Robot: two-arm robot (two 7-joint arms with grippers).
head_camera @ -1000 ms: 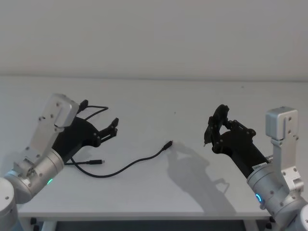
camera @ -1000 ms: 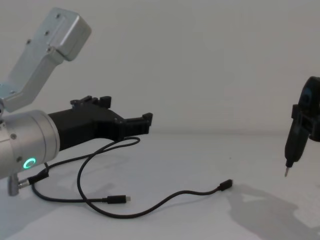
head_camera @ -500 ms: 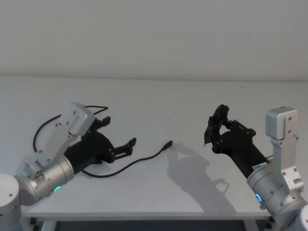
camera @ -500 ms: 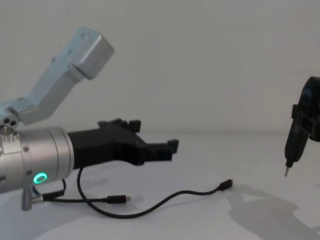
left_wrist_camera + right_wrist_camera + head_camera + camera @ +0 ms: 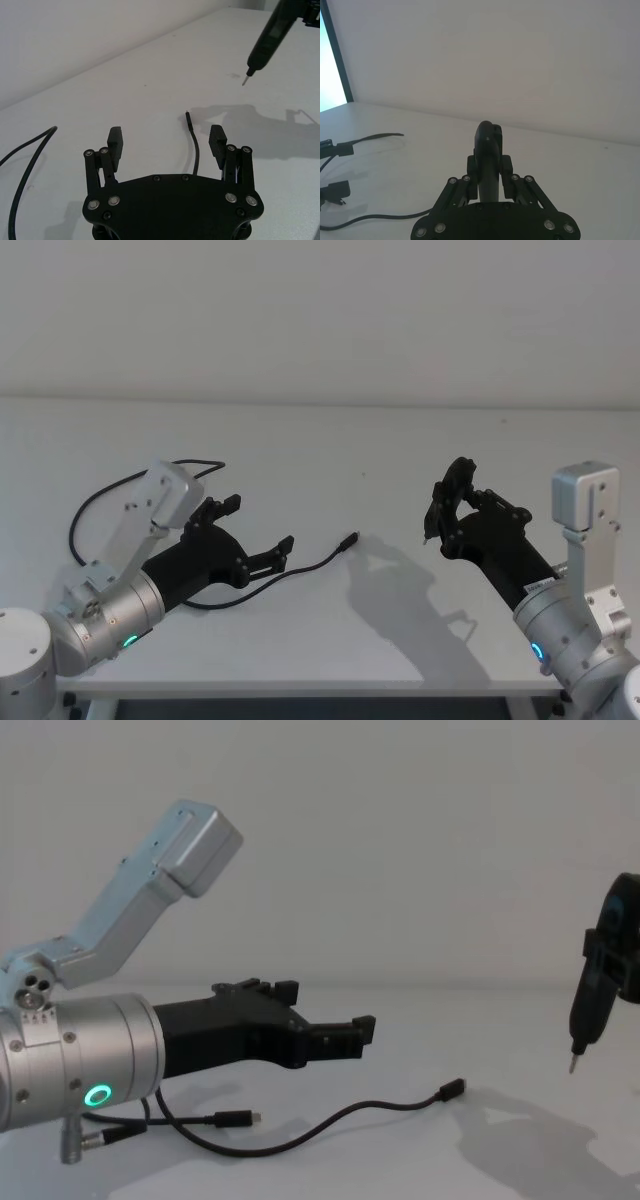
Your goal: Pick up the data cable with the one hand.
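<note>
The data cable (image 5: 306,567) lies on the white table, one small plug (image 5: 348,540) pointing toward the middle. Its other part runs under my left arm and loops out behind it (image 5: 85,515). My left gripper (image 5: 258,524), black and angular on a silver cylinder with a green ring (image 5: 97,1096), hovers open just above the cable. In the left wrist view the cable (image 5: 195,152) runs out between the spread fingers (image 5: 115,140), untouched. From the chest the cable (image 5: 350,1112) lies below the left gripper (image 5: 330,1010). My right gripper (image 5: 452,502) is raised at the right, shut on a slim dark pointed tool (image 5: 488,145).
The white table (image 5: 400,440) reaches back to a plain wall; its front edge runs just below both arms. A short black lead with a silver plug (image 5: 72,1142) hangs under the left cylinder. The tool's tip (image 5: 572,1065) hangs above the table at the right.
My left arm has swung right and forward, carrying the open gripper from beside the cable's loop to above its middle stretch. The right arm and the cable have stayed still.
</note>
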